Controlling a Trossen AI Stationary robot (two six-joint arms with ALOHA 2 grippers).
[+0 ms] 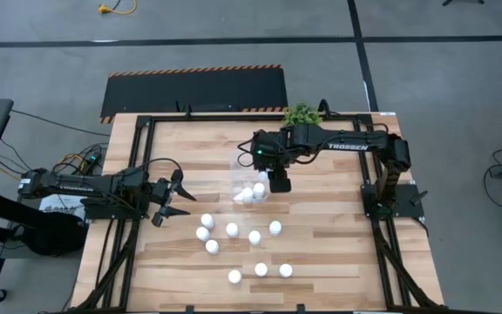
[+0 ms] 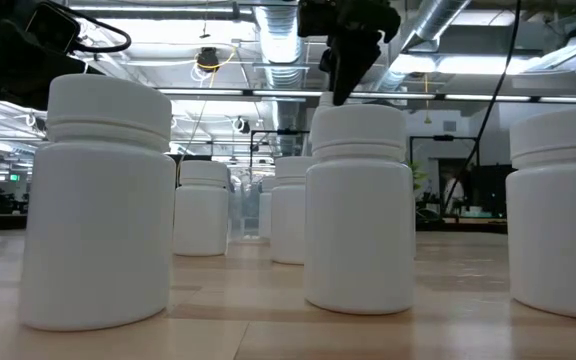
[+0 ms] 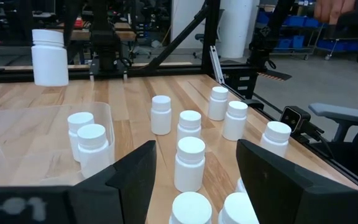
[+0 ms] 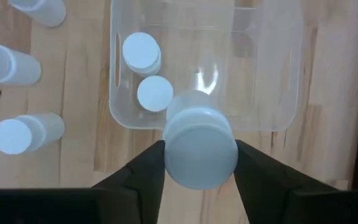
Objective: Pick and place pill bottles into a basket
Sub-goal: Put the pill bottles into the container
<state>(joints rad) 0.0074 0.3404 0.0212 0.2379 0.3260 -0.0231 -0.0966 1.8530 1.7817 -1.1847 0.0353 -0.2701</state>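
Note:
My right gripper is shut on one white pill bottle above the clear basket, over its rim. In the left wrist view this bottle hangs in the air beyond the basket. Two pill bottles stand inside the basket. Several more stand upright on the wooden table, toward its near edge. My left gripper waits open at the table's left side, level and touching nothing. My right gripper pinches the pill bottle by opposite sides of its upper part between its two fingers. The fingers come from above, pointing steeply down. The bottle is lifted clear and hangs upright below them, cap up, over the basket's rim.
A small green plant stands at the table's far edge behind the right arm. Black frame rails run along the table's sides. Bare wood lies between the basket and the left gripper. A person's hand shows in the room beyond.

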